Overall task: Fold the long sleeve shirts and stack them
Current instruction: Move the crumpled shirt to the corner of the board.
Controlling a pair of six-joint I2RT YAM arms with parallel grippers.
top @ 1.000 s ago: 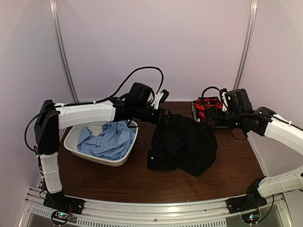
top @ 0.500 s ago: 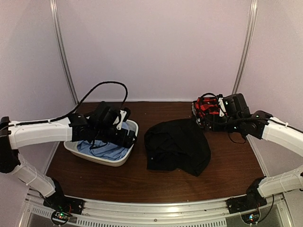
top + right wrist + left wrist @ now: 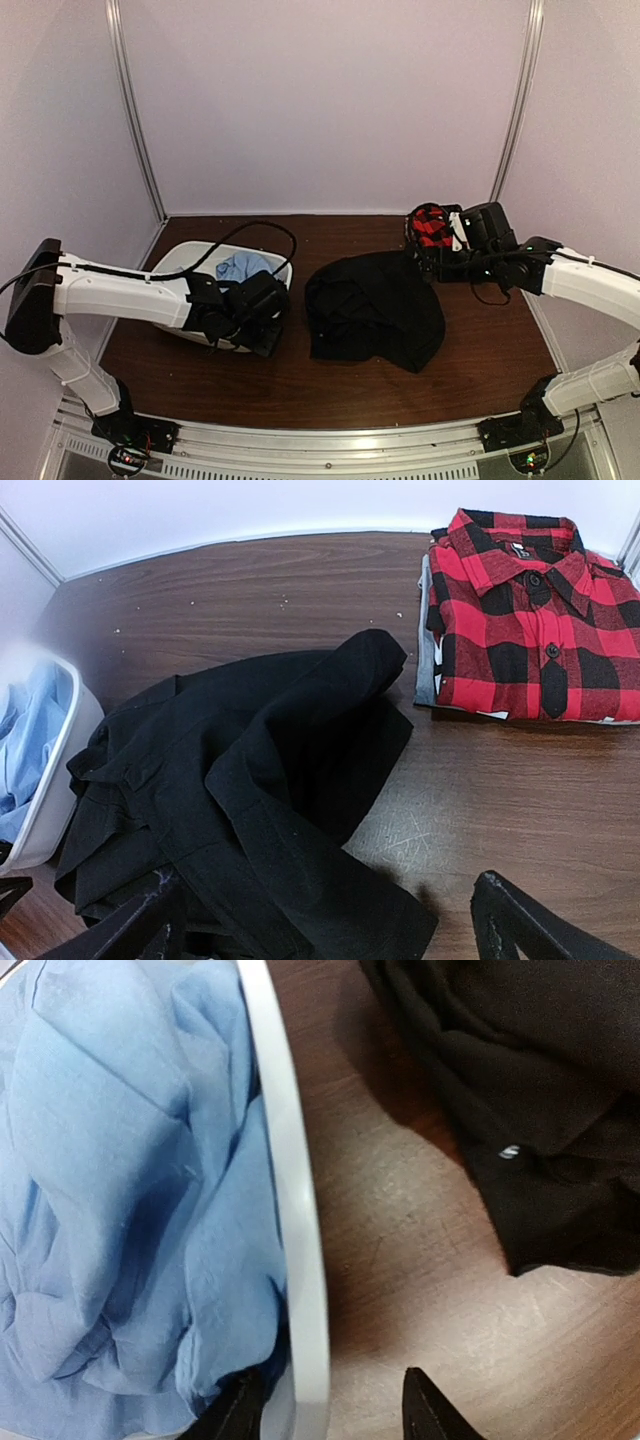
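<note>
Broadly, the dark brown wooden table [image 3: 300,390] fills the floor of the scene, closed in by pale walls. The black shirt [image 3: 375,310] is the biggest thing on it: it lies unfolded in a loose, crumpled heap at the middle, one flap thrown back over itself, with its near edge towards the arms.

To the left of it stands a white tub [image 3: 172,264], oval and shallow, close to the black shirt but apart from it. The light blue shirt [image 3: 110,1180] is bunched up inside the tub, rumpled against the wall and rising to the rim.

At the far right corner lies the red-and-black plaid shirt [image 3: 515,620], folded flat, collar to the back and buttons up. A strip of grey cloth [image 3: 427,650] shows under its left edge. The black shirt's far flap comes near it without touching.

The left gripper [image 3: 330,1415] reaches low over the tub's near right side. Its fingers stand apart and straddle the rim: one is inside beside the blue cloth, the other outside over bare wood. Neither visibly presses on anything, and nothing is held.

The right gripper [image 3: 325,920] hangs above the right side of the black shirt, just in front of the plaid one, its fingers spread wide and empty.

Smallest of all, a white button [image 3: 509,1152] sits near the black shirt's lower left corner.
</note>
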